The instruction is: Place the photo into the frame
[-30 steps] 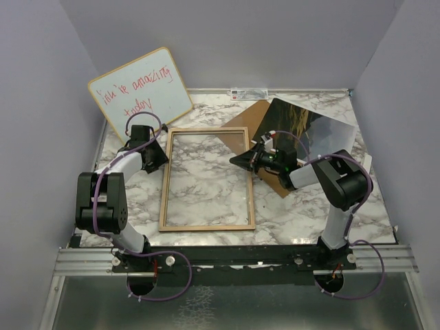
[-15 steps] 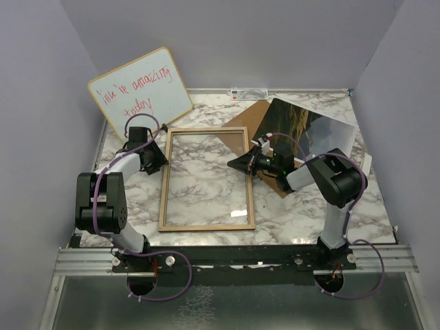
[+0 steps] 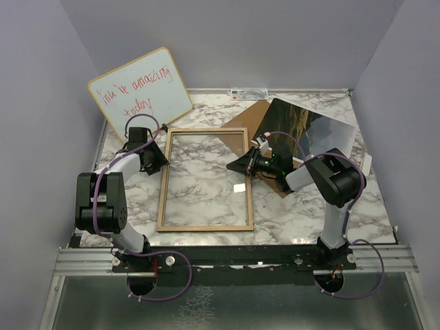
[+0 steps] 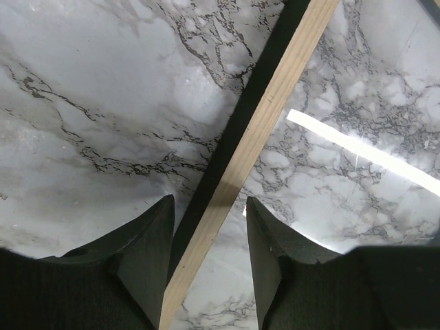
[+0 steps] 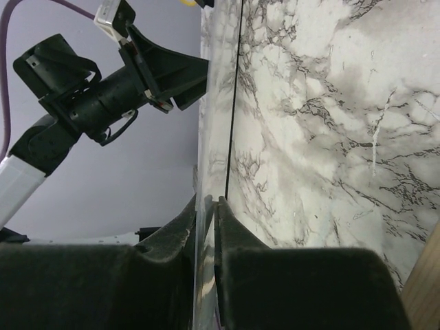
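Photo [image 3: 309, 124] lay at one o'clock; right gripper [image 5: 206, 201] narrowly pinched the clear pane [image 5: 216, 103] edgewise, which might slip; left gripper [image 4: 208, 203], half-open, straddled a rail of the frame [image 3: 162, 185].

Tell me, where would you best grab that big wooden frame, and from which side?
Probably by one narrow rail, from above, a finger each side. The frame lies flat on the table, its rails slim enough to fit between open fingers, as the left gripper shows.
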You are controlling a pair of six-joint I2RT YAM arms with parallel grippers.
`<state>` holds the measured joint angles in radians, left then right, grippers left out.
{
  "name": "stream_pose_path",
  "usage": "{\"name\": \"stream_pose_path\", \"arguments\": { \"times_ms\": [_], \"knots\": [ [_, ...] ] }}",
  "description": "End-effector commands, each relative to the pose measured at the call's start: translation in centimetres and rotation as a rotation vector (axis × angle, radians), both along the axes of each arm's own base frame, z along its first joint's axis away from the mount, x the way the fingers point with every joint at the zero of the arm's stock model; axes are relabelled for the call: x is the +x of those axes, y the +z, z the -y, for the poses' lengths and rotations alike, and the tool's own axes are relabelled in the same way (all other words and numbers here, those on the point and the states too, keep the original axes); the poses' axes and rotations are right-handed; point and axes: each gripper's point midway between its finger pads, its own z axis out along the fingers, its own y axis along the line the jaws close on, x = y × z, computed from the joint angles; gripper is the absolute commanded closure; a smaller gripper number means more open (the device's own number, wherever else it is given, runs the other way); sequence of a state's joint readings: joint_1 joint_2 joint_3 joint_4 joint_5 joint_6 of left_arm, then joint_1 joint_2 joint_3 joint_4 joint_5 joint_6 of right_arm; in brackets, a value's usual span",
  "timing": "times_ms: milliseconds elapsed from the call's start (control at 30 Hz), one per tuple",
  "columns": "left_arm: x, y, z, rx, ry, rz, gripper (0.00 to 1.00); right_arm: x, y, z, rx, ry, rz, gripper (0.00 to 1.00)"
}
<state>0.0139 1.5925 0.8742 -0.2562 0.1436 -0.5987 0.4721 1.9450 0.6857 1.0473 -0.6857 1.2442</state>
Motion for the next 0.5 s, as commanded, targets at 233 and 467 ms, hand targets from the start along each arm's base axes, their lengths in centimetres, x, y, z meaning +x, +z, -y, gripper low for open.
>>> {"name": "stream_pose_path", "arguments": {
  "times_ms": [233, 467],
  "knots": [
    [-0.2, 0.2, -0.2, -0.002, -0.001, 0.005, 0.52, -0.1, -1.8, -0.7, -0.097, 0.044, 0.010, 0.75],
    [-0.2, 0.9, -0.8, 0.020, 0.002, 0.010, 0.46, 0.0, -2.0, -0.6, -0.148, 0.050, -0.001, 0.62]
  ]
}}
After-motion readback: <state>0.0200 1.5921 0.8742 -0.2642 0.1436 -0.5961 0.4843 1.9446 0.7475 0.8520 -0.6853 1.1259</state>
